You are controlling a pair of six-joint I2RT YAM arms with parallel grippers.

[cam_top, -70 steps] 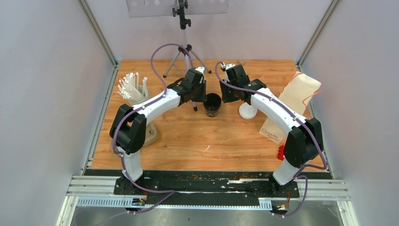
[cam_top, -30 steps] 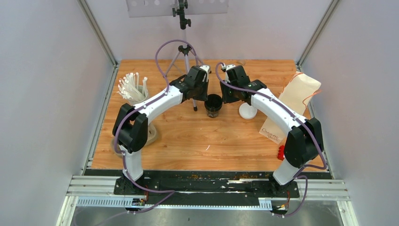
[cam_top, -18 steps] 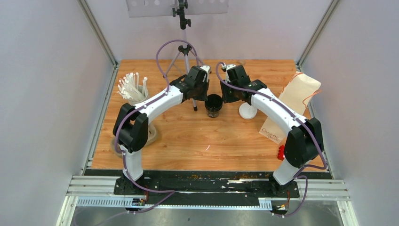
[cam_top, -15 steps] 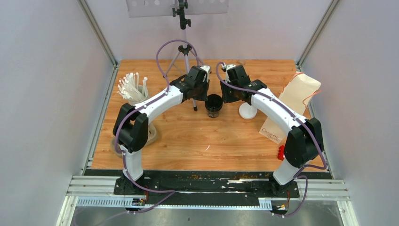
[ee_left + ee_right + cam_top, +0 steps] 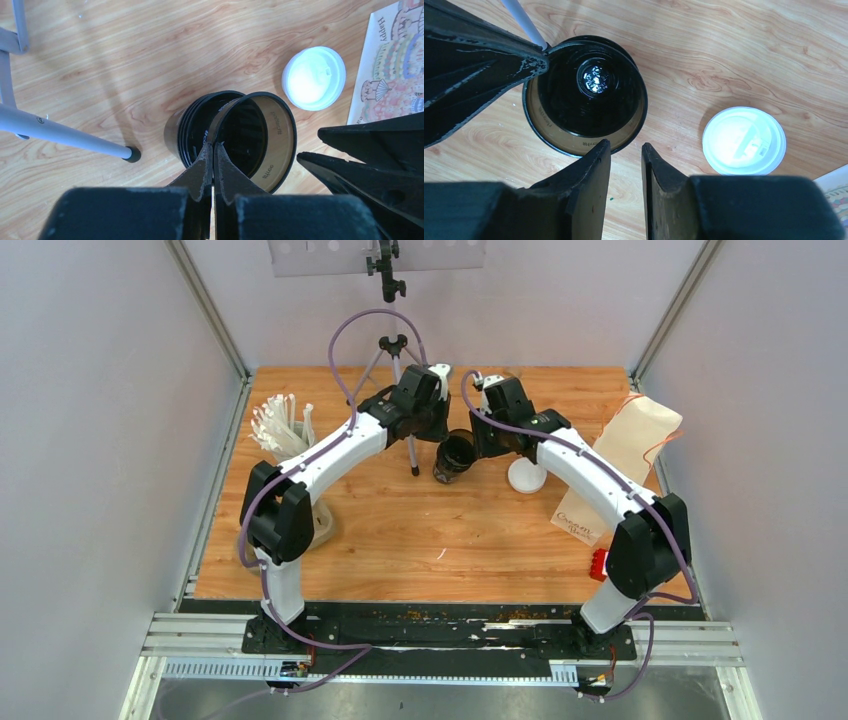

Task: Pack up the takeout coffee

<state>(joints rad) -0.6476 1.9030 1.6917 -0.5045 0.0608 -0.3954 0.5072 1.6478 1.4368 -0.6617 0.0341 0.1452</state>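
Observation:
A dark see-through plastic cup [image 5: 455,455] stands open-topped at mid table, tilted. In the left wrist view this top cup [image 5: 265,150] sits skewed out of a stack of dark cups [image 5: 187,132] beneath it. My left gripper [image 5: 213,146] is shut on the near rim of that top cup. My right gripper [image 5: 626,145] is open just beside the cup [image 5: 584,95], with only bare wood between its fingers. A round white lid [image 5: 744,141] lies flat on the table to the cup's right, also seen as the lid [image 5: 526,476] from above.
A camera tripod [image 5: 395,370] stands behind the cup, one leg [image 5: 65,135] close to the stack. A white cup of straws [image 5: 283,430] is at the left. A printed paper bag [image 5: 620,460] lies at the right edge, a small red object [image 5: 598,563] near the right arm.
My left gripper has shut on the cup's rim and moved up and back, tilting the top cup out of the stack. The right gripper has barely moved.

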